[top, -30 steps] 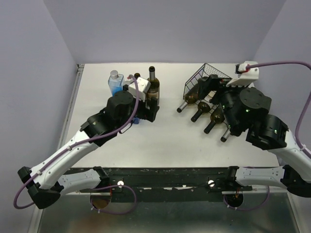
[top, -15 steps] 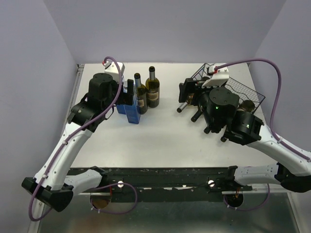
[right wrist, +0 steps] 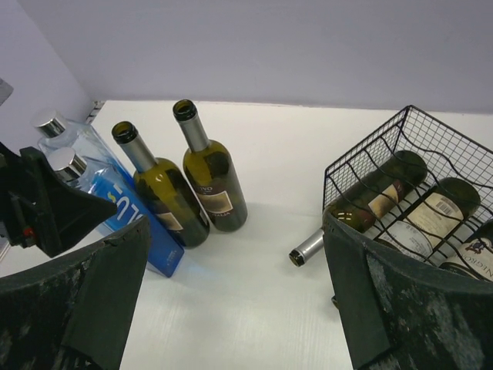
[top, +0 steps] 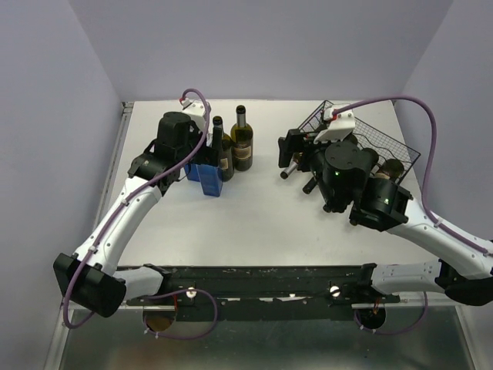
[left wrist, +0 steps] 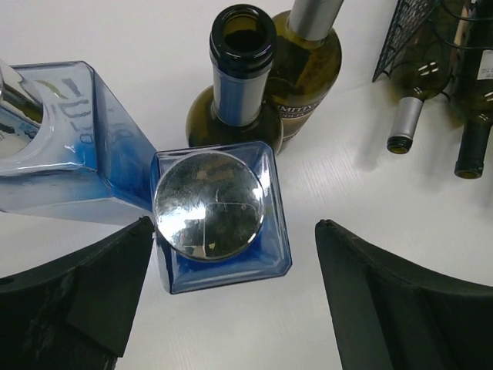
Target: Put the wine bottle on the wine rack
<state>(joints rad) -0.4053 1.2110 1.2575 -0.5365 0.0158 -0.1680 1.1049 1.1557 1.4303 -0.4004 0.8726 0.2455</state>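
Hovering left gripper: my jaws gaped wide over the blue bottle.
Right gripper: mine too stood spread, empty, between standing wine bottle and wine rack.

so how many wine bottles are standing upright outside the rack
2, side by side at the back of the table: the left wine bottle beside the blue bottles, the right wine bottle nearer the wine rack. None seems hidden.

Left arm is reaching forward, left end effector pointing forward and down, fingers spread wide. Right arm bends inward, right end effector tilted forward, also wide open.
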